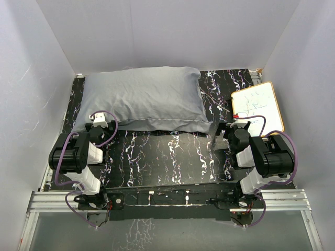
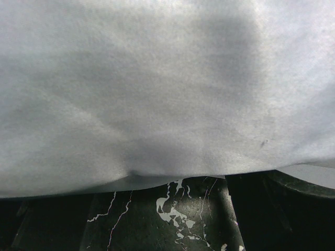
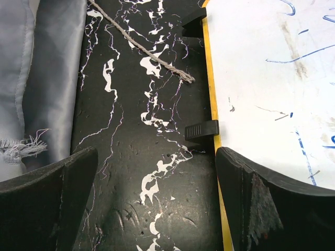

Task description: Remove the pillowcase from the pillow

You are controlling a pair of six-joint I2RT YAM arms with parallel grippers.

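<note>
– Right gripper [image 3: 157,209], how does it stand?
– Spread wide. Its 2 fingers [image 3: 47,204] sit in the bottom corners of the wrist view, with bare table [image 3: 131,157] between them and nothing held. It is over the strip between the pillowcase [image 1: 144,99] and the whiteboard [image 1: 259,107], touching neither.
– And the left gripper [image 1: 100,120]?
– At the pillowcase's near left edge. In its wrist view the fingers are only dim dark shapes low at each side. They are apart, with marbled table showing between them, so it grips nothing. Grey cloth fills everything above.
– Where is the pillow?
– Wholly inside the pillowcase, so only its plump shape shows. The bundle lies across the far left and middle of the table, 1 long side toward the arms, with a flat hem along the near edge and the right end.
– Anything else?
– The whiteboard has a yellow rim, blue scribbles and 2 black clips [image 3: 201,129] on its left side. 1 loose string [image 3: 141,44] lies on the table between whiteboard and pillowcase. A frayed tuft [image 3: 23,146] hangs off the hem.
</note>
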